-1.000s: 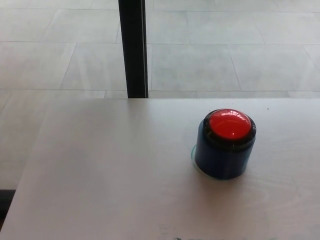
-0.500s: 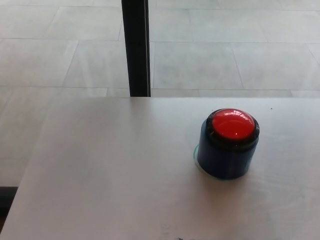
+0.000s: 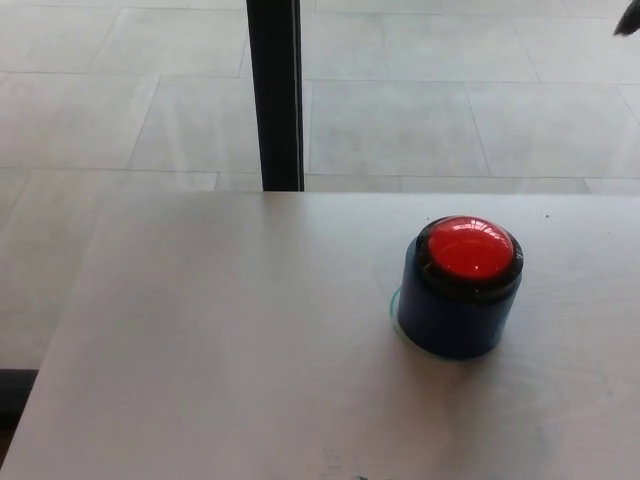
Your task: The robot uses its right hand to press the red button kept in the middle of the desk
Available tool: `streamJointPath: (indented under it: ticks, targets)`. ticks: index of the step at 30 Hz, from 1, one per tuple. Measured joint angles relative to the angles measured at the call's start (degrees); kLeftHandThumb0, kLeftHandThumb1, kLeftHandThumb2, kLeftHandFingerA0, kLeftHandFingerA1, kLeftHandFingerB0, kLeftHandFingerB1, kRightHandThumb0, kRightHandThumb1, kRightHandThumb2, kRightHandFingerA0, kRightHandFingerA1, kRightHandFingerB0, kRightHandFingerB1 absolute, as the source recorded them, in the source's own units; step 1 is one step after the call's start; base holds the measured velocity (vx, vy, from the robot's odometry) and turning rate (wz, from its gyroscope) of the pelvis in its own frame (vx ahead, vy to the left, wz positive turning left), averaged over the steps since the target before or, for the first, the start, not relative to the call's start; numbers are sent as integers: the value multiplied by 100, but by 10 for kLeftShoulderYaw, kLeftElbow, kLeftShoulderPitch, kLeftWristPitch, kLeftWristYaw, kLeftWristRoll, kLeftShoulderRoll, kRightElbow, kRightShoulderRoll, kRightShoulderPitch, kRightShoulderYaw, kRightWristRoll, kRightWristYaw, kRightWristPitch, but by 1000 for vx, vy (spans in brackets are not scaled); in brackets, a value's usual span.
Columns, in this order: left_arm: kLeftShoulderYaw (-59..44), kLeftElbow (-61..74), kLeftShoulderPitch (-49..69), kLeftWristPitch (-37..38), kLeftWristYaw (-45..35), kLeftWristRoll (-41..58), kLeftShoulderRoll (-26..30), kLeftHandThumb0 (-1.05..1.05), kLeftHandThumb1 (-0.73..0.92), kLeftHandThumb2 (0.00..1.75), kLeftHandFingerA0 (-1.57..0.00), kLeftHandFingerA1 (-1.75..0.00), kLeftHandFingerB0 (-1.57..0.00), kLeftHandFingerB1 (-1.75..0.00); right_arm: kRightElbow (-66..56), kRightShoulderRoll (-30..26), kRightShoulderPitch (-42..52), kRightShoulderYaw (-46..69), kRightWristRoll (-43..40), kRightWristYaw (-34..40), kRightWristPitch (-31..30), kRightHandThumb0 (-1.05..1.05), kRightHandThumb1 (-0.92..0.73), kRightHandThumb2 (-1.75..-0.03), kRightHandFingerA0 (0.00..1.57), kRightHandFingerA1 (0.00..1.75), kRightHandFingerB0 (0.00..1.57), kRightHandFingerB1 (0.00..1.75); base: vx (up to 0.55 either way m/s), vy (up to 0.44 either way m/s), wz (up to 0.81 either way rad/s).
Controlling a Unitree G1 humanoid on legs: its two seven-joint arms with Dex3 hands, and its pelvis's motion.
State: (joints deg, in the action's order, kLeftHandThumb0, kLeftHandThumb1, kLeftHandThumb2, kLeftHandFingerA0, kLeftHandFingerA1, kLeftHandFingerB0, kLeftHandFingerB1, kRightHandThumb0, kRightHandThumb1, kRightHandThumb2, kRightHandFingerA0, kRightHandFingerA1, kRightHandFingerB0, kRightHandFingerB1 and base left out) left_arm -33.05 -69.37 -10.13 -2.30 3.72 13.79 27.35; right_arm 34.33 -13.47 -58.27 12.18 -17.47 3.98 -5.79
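Waiting unpressed right of centre on the counter (image 3: 200, 350), red button (image 3: 470, 247); robot hand state impossible to tell, pressing not begun.

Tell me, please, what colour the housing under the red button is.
Dark blue housing, seen in the head view.

The button (image 3: 467, 286) stands on the desk (image 3: 230, 340), right of centre, with a post (image 3: 275, 95) behind the far edge.

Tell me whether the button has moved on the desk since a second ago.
No. The button keeps its place against the desk's far edge and the black post; everything drifted slightly together, so the camera moved.
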Motion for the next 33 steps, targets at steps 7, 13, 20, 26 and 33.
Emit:
streamJointPath:
  ticks: [7, 13, 20, 26, 33]
  targets:
    - [1, -1, -3, 0, 1, 2, 2, -36, 92, 117, -57, -134, -45, -108, 21, 32, 31, -56, 31, -15, -5, -15, -46, -128, 93, 175, 77, 154, 0, 0, 0]
    - [1, -1, -6, 0, 1, 6, 4, -36, 88, 120, -48, -148, -34, -114, 31, 43, 48, -91, 53, -34, -10, -14, -52, -121, 93, 175, 79, 146, 0, 0, 0]
    - [-1, -4, -9, 0, 3, 10, 7, -36, 89, 118, -55, -145, -47, -117, 42, 45, 78, -103, 71, -48, -10, -14, -55, -117, 93, 175, 80, 149, 0, 0, 0]
    - [2, -6, -10, 0, 5, 11, 10, -36, 88, 118, -53, -142, -47, -117, 47, 50, 94, -102, 85, -48, -12, -13, -46, -131, 96, 175, 83, 147, 0, 0, 0]
    - [2, -6, -9, 0, 5, 12, 10, -35, 87, 120, -50, -150, -35, -117, 56, 66, 115, -116, 110, -39, -10, -16, -47, -127, 91, 175, 79, 154, 0, 0, 0]
